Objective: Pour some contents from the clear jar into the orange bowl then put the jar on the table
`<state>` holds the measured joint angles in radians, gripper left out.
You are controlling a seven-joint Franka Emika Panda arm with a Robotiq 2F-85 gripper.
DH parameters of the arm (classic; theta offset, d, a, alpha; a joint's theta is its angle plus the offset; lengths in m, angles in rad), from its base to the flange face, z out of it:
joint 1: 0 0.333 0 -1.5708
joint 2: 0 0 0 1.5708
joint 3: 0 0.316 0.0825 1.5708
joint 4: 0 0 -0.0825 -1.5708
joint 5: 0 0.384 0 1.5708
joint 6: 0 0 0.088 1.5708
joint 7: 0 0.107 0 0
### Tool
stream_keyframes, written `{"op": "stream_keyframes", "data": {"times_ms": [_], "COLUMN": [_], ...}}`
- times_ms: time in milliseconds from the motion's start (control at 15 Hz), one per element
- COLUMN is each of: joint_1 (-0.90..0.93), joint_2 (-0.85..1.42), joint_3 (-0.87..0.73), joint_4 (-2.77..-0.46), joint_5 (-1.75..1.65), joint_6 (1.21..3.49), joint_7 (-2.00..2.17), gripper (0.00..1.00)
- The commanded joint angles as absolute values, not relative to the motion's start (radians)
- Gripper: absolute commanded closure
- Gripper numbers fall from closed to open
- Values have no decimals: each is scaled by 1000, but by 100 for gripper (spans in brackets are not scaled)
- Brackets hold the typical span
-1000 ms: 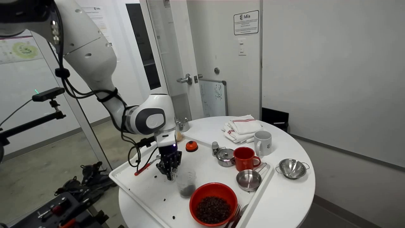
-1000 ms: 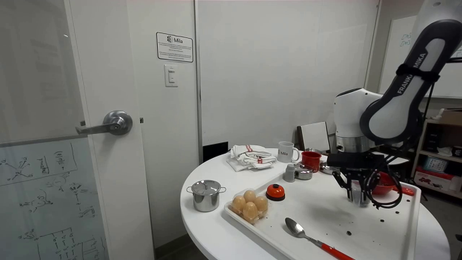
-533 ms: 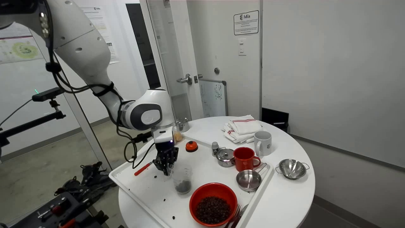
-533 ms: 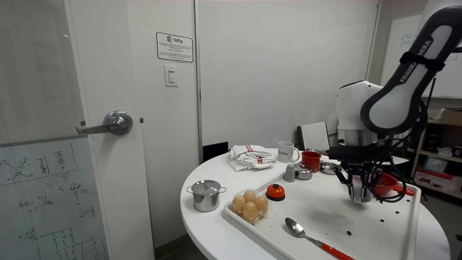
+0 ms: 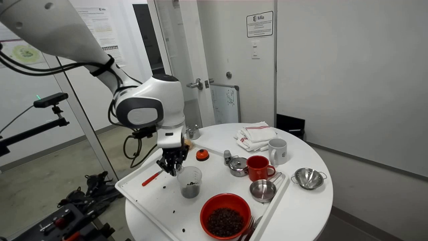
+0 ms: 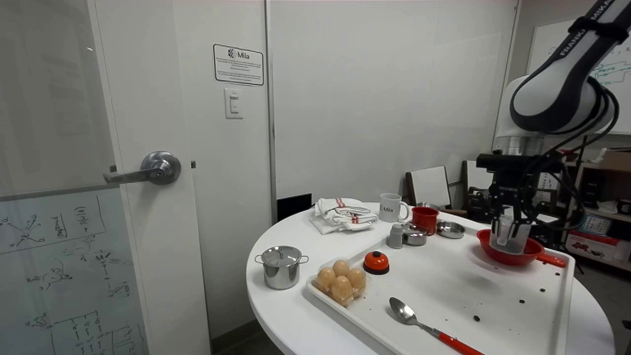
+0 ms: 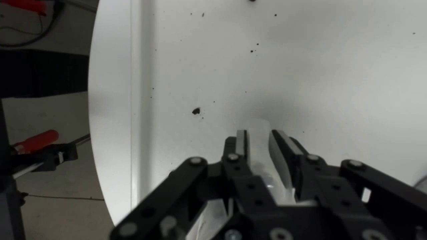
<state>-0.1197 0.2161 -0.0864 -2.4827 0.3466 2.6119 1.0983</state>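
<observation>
The clear jar [image 5: 190, 180] is see-through, with dark contents in its lower part. It shows in both exterior views [image 6: 510, 239] and stands about upright. My gripper [image 5: 176, 170] is shut on the jar's pale handle, which runs between the fingers [image 7: 241, 141] in the wrist view. The gripper [image 6: 511, 224] holds the jar above the tray. The orange bowl [image 5: 208, 214], with dark red contents, sits on the tray, apart from the jar. The bowl [image 6: 485, 241] is partly hidden behind the jar in an exterior view. The round white table [image 5: 301, 214] bears the white tray [image 5: 147, 209].
A steel pan [image 5: 263, 190], red mug [image 5: 258, 168], steel pot [image 5: 238, 166] and grey shaker [image 5: 227, 157] stand beyond the bowl. A fork [image 5: 250, 226] lies beside the bowl. Eggs [image 6: 341, 281], an orange bell [image 6: 376, 262] and a spoon [image 6: 404, 311] are on the tray.
My gripper has risen with the jar in its hold in an exterior view. The bowl and tray have not moved.
</observation>
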Motion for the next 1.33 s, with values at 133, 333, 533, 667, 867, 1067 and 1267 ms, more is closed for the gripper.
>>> {"op": "stream_keyframes", "data": {"times_ms": [133, 333, 533, 667, 867, 1067, 1267], "joint_1": [-227, -201, -211, -202, -206, -230, -275], "joint_2": [99, 120, 114, 130, 163, 181, 184], "joint_3": [-98, -136, -152, -146, -152, -173, -218], "joint_4": [-2502, -2491, -2492, -2479, -2431, -2388, -2354], "joint_5": [707, 702, 721, 708, 711, 742, 804], "joint_6": [2516, 2522, 2504, 2497, 2406, 2302, 2188], "joint_7": [685, 679, 626, 647, 643, 621, 600], "gripper": [94, 76, 76, 94, 94, 94, 94]}}
